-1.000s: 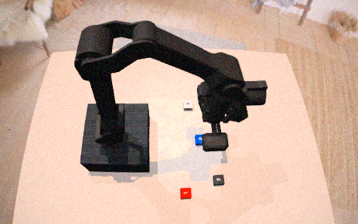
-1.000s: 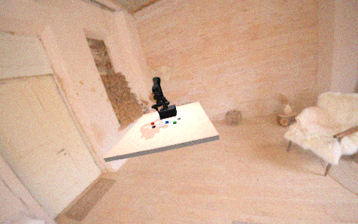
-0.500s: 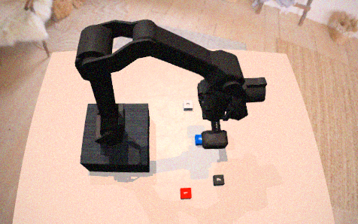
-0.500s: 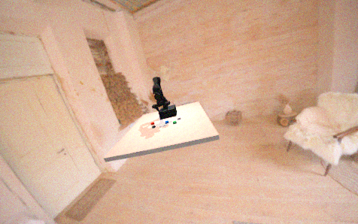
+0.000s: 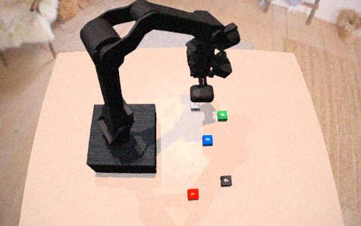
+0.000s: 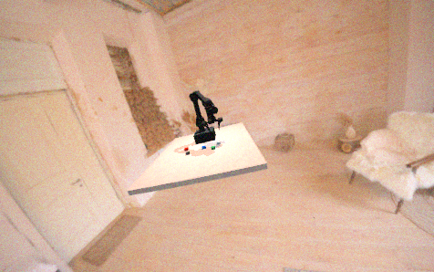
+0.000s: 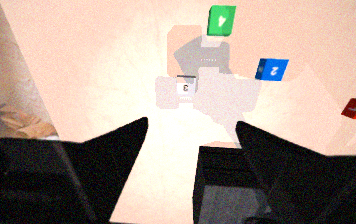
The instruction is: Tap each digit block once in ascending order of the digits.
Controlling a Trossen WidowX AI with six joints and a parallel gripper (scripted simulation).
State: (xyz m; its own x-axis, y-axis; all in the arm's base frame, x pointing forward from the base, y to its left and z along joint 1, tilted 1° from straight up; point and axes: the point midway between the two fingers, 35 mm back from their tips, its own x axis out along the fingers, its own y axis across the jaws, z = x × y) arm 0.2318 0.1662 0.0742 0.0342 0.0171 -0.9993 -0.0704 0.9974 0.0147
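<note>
From my exterior view, a broad wall [image 6: 292, 68] with streaky, pale wood-toned grain fills the back of the room. On the left I have a pale panelled door [image 6: 50, 169] with a small handle, a dark narrow mat [image 6: 107, 239] lying on the floor near its foot. Between door and back wall, a tall recess [image 6: 141, 105] shows a rough brown surface — perhaps stonework, though it's too blurred to be sure. The floor [image 6: 228, 228] is light, wood-toned boarding. Over on the right stands a seat [image 6: 387, 155] draped in shaggy cream fleece, on thin legs — a small round-fronted stand [image 6: 346, 145] beside it. The light is warm and pinkish.
</note>
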